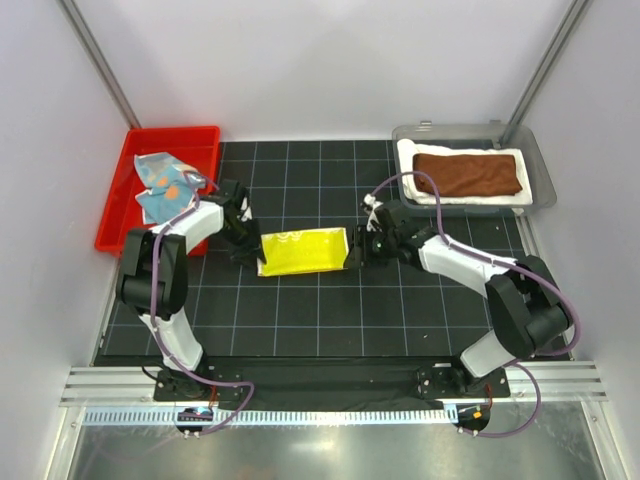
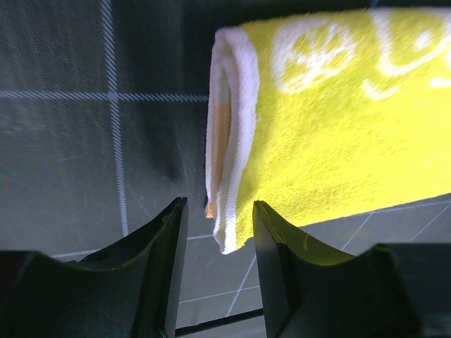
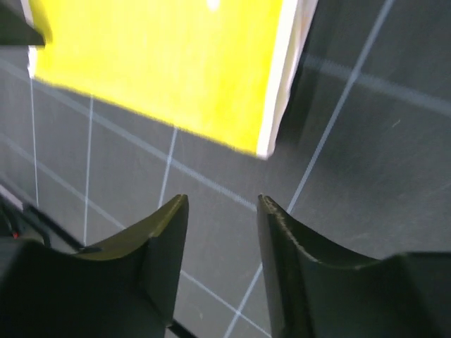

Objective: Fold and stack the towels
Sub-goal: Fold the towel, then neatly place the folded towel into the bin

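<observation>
**A:** At the middle of the black gridded table (image 1: pixel 330 320), why do we have the yellow cloth towel with the pale cartoon print (image 1: pixel 303 250) lying flat between our arms?

**B:** We judge it folded and due for the stack. Our left tool (image 2: pixel 217 211) sits at its left end. The fingers are moderately apart around the looped, white-edged fold and clamp nothing. Our right tool (image 3: pixel 222 204) hangs just off its right end, equally parted and empty.

**A:** Where is the stack?

**B:** In the grey plastic tray (image 1: pixel 540 170) at the far right corner. There the folded rust-brown towel (image 1: pixel 468 173) lies on the large white towel (image 1: pixel 412 163).

**A:** What remains?

**B:** The light blue towel with orange spots (image 1: pixel 160 185), crumpled in the red plastic bin (image 1: pixel 115 215) at the far left corner.
</observation>
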Available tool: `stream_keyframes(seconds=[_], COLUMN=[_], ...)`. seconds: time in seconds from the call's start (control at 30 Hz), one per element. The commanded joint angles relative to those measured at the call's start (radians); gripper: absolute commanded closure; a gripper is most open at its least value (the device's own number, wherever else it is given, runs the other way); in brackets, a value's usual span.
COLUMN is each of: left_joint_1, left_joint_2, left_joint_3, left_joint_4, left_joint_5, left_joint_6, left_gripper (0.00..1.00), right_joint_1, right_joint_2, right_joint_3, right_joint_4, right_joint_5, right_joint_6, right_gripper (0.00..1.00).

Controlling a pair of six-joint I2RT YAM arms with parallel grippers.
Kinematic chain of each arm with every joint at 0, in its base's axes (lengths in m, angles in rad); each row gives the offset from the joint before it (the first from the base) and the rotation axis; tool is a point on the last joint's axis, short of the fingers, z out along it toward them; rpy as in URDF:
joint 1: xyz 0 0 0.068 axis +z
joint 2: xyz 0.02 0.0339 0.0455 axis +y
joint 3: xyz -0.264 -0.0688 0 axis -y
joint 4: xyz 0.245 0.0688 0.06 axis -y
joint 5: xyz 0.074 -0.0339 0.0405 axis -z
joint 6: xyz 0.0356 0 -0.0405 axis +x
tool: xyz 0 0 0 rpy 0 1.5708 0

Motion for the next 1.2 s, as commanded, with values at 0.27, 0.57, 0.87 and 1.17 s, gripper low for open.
stream_keyframes(seconds=[0.27, 0.57, 0.87, 1.17], left_joint_1=[-0.008, 0.010, 0.016, 0.018], left_joint_2=[-0.091, 0.064, 0.119, 0.113], left_joint_3=[0.147, 0.064, 0.029, 0.011], left_joint_4=[0.032, 0.078, 0.108, 0.119], left_joint_5=[0.014, -0.002, 0.003, -0.005], left_joint_6=[0.019, -0.005, -0.019, -0.025], left_gripper=[0.56, 0.64, 0.66, 0.66], right_joint_1=[-0.014, 0.021, 0.050, 0.052], right_joint_2=[0.243, 0.358, 0.386, 0.404], right_joint_3=[0.292, 0.332, 0.268, 0.213], right_joint_4=[-0.071, -0.078, -0.032, 0.041], right_joint_5=[0.242, 0.300, 0.239, 0.214], right_joint_6=[0.127, 0.141, 0.185, 0.207], right_gripper=[0.36, 0.37, 0.43, 0.64])
